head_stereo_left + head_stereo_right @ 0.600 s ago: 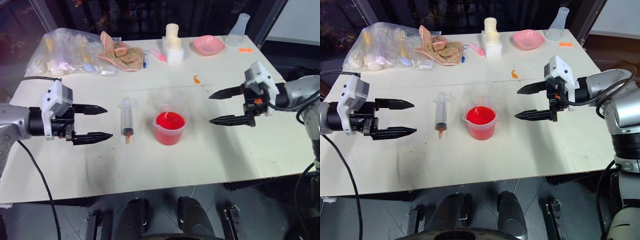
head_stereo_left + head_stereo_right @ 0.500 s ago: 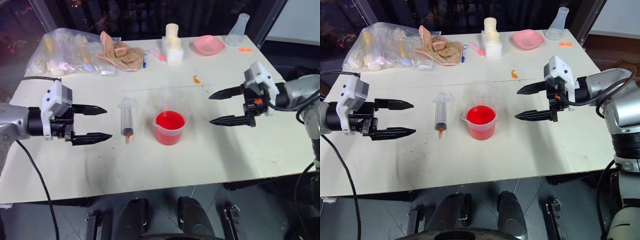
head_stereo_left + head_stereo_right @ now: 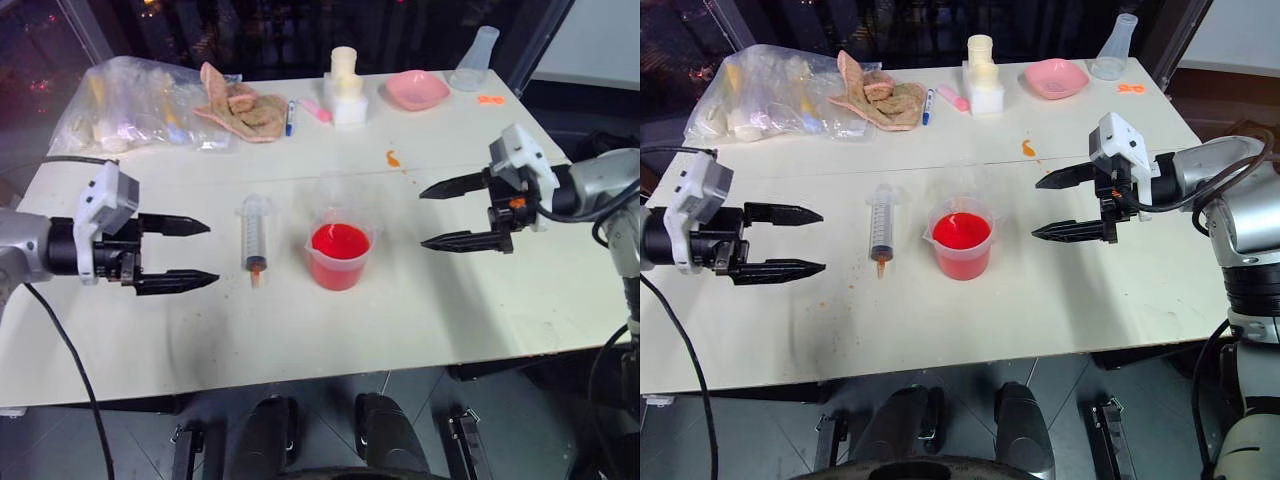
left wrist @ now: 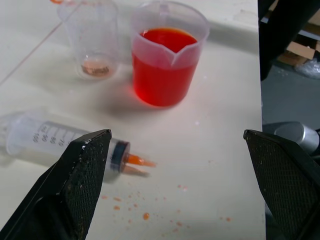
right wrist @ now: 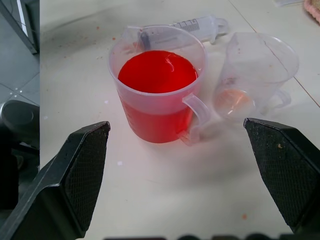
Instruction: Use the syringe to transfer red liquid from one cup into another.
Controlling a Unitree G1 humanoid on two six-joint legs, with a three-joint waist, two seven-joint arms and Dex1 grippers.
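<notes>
table: we see the pale worktop (image 3: pixel 420 310) carrying everything, both grippers hovering above it.
beaker: clear plastic measuring beaker (image 3: pixel 340 255) about two-thirds full of opaque red liquid (image 3: pixel 340 241), midway between both finger pairs; we judge it top-heavy and sloshy.
cup: faint colourless plastic cup (image 5: pixel 256 75) just behind the beaker; light, tips easily.
syringe: clear plastic syringe (image 3: pixel 255 233) lies flat just past the left fingertips; long axis runs front to back, orange tip toward us, white plunger away. Light, stiff, slick; we'd grip mid-barrel.
left gripper (image 3: pixel 183 254): fingers wide apart, empty.
right gripper (image 3: pixel 442 213): fingers wide apart, empty.
</notes>
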